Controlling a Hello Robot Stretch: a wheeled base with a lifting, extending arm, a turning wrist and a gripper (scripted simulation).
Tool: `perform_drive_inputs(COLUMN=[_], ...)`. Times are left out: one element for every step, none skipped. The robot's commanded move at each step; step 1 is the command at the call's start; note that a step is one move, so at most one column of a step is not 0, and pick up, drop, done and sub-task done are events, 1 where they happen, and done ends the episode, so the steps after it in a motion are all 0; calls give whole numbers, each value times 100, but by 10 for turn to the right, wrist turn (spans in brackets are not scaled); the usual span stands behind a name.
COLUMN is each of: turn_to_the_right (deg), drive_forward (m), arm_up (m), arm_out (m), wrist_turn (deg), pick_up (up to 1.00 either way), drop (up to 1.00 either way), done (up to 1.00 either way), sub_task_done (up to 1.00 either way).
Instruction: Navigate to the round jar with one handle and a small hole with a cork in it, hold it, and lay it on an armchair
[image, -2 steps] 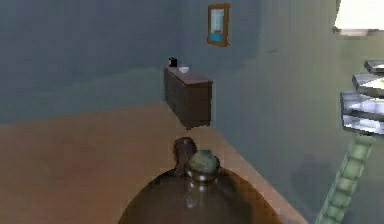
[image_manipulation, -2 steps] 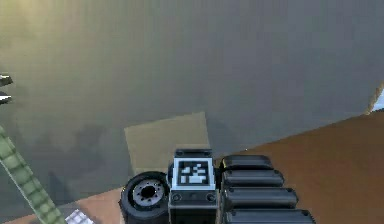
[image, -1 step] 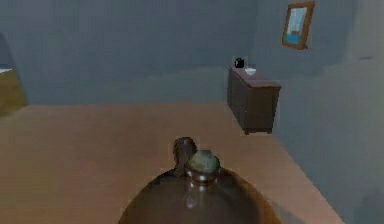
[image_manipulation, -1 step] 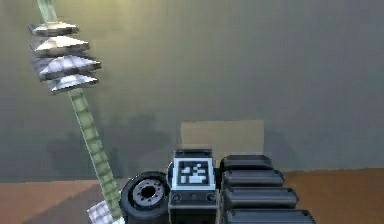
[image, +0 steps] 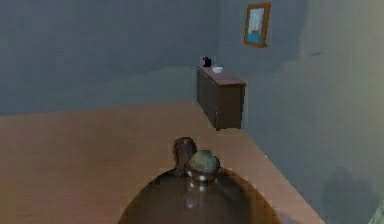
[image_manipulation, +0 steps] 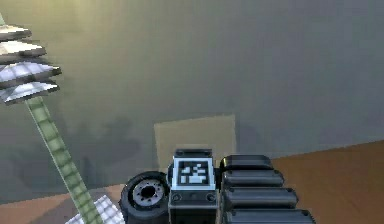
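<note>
Showing at 6 o'clock in the forward view, very close, the round brown jar (image: 200, 198) is seen from above. Its cork (image: 204, 162) sits on the small neck in the middle. The 1 handle (image: 183, 150) is placed at about 10 o'clock from the cork. What the jar rests on cannot be told. Farther off, at 1 o'clock, a dark cabinet (image: 222, 98) is set against the wall, with a framed picture (image: 258, 24) hung above it.

In the arm side view, the hand (image_manipulation: 147, 196) is found low down at 7 o'clock, just beside a white square with black marks (image_manipulation: 192, 172). Its far end cannot be made out, so it cannot be told whether anything is held.

The jar is judged to be hard, shiny and slippery, and likely heavy. It could crack if it is dropped or bumped. The fat belly is thought too wide and too smooth to be gripped. The handle is judged the best place to be taken, or else the thin neck under the cork. Being round, it may roll when laid down, so it should be set down softly.
</note>
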Motion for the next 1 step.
perform_drive_inputs(turn_to_the_right=[0], drive_forward=[0], arm_up=[0], arm_out=[48], wrist_turn=[0], pick_up=[0], drop=[0], done=[0], sub_task_done=[0])
